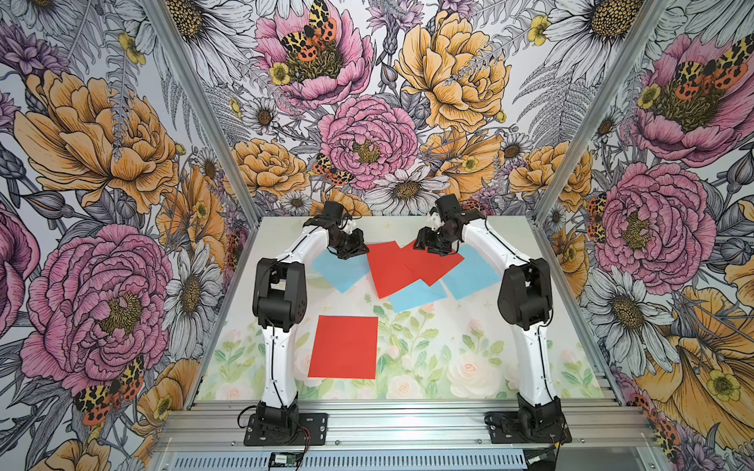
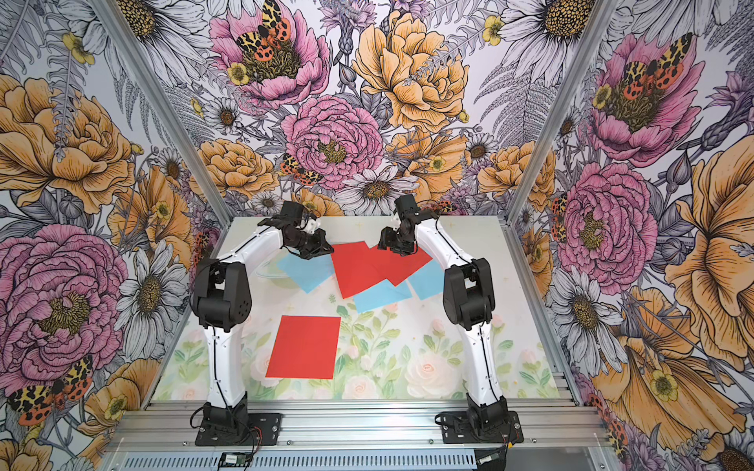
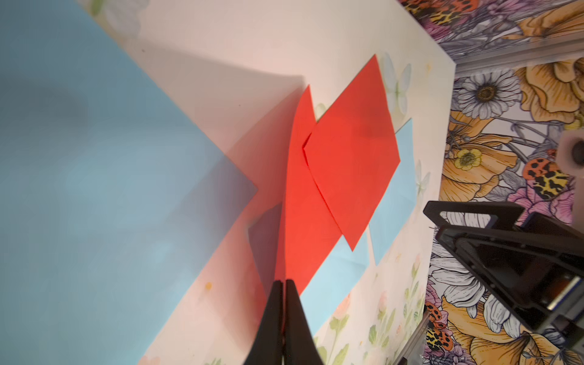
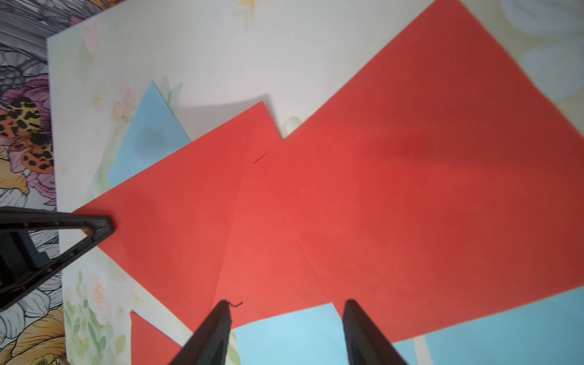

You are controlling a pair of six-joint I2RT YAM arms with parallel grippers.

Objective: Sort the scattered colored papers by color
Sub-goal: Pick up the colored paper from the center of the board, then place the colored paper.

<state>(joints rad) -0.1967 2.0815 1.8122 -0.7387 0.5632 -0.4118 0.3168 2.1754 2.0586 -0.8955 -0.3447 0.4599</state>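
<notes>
Bench (image 1: 449, 346), six colored papers in view. Reference: the central red sheet (image 1: 389, 269) in the far cluster. Left gripper (image 3: 284, 284) has its jaws pressed together, pinching that sheet at the far corner on the left-arm side. In the left wrist view the red edge runs straight into the closed fingertips and stands up off the bench, with shadow beneath. Right gripper (image 4: 284, 305) has its jaws spread and holds nothing. It hovers over the second red sheet (image 1: 436, 263), which overlaps the reference sheet on its right-arm side. First blue sheet (image 1: 338, 273) lies on the reference sheet's left-arm side, its corner stopping just short of the red. Second blue sheet (image 1: 416, 295) pokes out from under the reference sheet's near edge. Third blue sheet (image 1: 473, 273) sits on the right-arm side of the second red one, partly covered by it. Lone red sheet (image 1: 344, 346) lies flat, well apart from the reference sheet, toward the arm bases.
</notes>
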